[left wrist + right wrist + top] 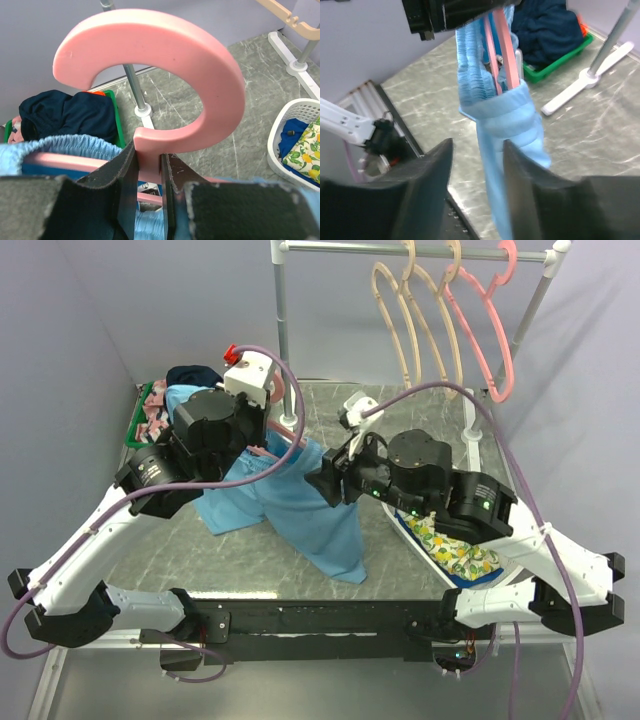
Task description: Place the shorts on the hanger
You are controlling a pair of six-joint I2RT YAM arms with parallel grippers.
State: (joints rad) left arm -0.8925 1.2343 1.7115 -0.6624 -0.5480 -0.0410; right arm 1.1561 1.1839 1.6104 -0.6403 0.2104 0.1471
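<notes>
Furthest left of the light sky-blue fabric shorts, you have a green plastic bin holding a dark navy garment.

Just left of the shorts and above them, your left gripper has its fingers clamped on the neck of the thin pink plastic hanger, right under the hook. The hook stands upright above the fingers.

The shorts hang from that hanger. Their gathered waistband is wrapped over the hanger's pink bars, and the legs fall down and rightward with the hem hanging free above the grey marbled bench.

Just right of the shorts, your right gripper points at the hanging cloth with its fingers apart, one on either side of the blue fabric. The wrist view does not show whether either finger touches it.

Further right of the shorts, partly under your right arm, a white plastic basket holds a yellow lemon-print cloth.

Up and right of the shorts, tan plastic hangers hang from a metal rail.
</notes>
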